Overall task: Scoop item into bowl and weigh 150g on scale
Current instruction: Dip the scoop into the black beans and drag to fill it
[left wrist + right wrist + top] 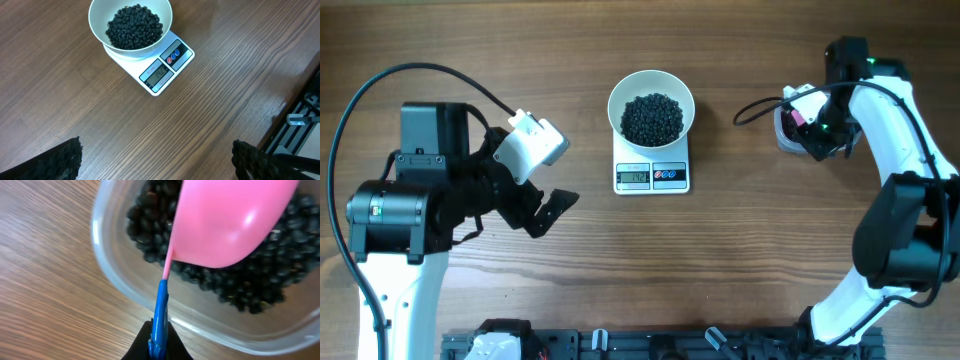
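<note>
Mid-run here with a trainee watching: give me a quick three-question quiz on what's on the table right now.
1. True or false: the round white bowl of small black beans sits on the white rectangular kitchen scale.
2. The right gripper is shut on: A) a blue-handled pink plastic scoop; B) the bowl; C) nothing.
3. Fill in: the left gripper is ____.
Key: 1 true; 2 A; 3 open.

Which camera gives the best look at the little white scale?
The left wrist view: the scale is close, its display and three buttons plain, though the bowl covers its far end. The overhead view shows it smaller, under the bowl. The right wrist view misses it.
</note>
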